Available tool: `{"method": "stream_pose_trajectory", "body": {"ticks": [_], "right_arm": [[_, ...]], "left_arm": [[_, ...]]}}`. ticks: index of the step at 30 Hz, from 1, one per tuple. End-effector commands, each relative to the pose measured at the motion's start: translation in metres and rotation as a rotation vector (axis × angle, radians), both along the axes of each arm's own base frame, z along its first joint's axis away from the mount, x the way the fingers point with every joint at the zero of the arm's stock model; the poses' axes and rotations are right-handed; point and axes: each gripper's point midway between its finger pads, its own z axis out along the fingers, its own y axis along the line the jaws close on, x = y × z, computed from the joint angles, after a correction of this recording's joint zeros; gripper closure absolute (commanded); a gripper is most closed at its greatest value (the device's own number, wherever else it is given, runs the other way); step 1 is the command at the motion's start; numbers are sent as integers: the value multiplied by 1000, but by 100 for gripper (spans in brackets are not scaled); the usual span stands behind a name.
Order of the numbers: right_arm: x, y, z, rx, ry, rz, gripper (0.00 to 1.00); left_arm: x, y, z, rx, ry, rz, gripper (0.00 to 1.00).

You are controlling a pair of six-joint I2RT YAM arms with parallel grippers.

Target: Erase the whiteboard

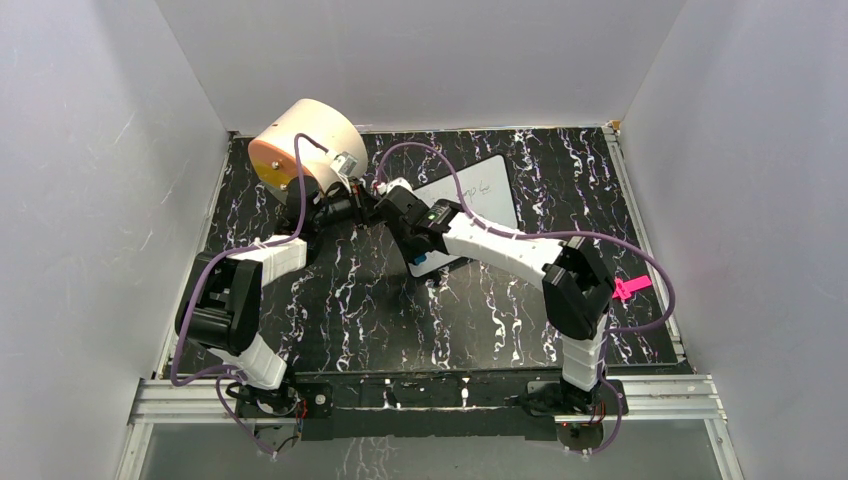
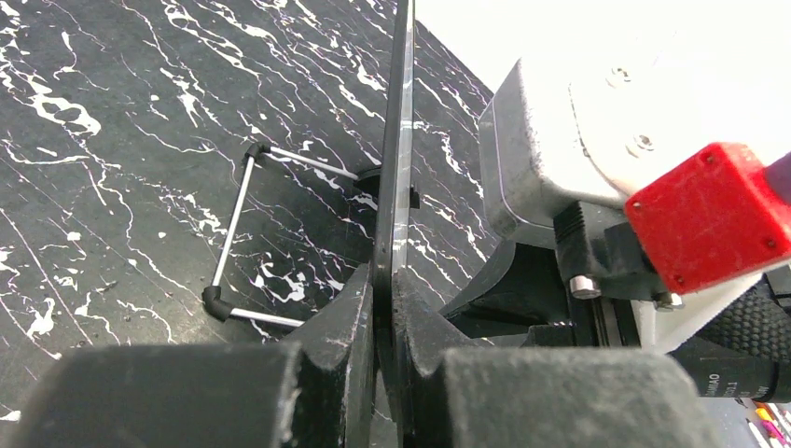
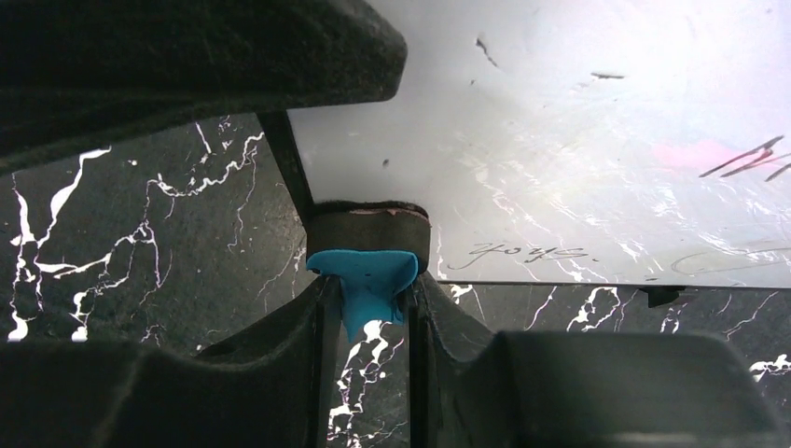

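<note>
The whiteboard (image 1: 482, 193) sits mid-back on the table (image 1: 340, 310), its edge clenched in the left gripper (image 2: 383, 291), while the right gripper (image 3: 367, 313) grasps a blue eraser (image 3: 360, 269) touching its corner; with writing (image 3: 528, 252) on it, most wiping seems left.

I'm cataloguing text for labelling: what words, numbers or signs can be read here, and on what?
"yoys." (uncertain): faint handwriting near the edge of the whiteboard, right wrist view.
Other whiteboard strokes: too broken to read.
White print on the black barrel, left wrist view: cut off, unreadable.
</note>
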Motion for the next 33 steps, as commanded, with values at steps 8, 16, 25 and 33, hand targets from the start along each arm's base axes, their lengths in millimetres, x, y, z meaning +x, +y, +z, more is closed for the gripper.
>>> {"method": "stream_pose_trajectory", "body": {"ticks": [8, 16, 25, 33], "right_arm": [[86, -22, 84, 199, -261, -205, 86], [103, -38, 90, 209, -263, -254, 86], [63, 15, 83, 190, -261, -49, 86], [38, 17, 50, 164, -186, 10, 86]], "left_arm": [[-25, -13, -13, 16, 14, -121, 100], [-25, -13, -14, 13, 23, -126, 100], [-24, -15, -12, 12, 22, -128, 100], [-21, -15, -8, 7, 19, -127, 100]]}}
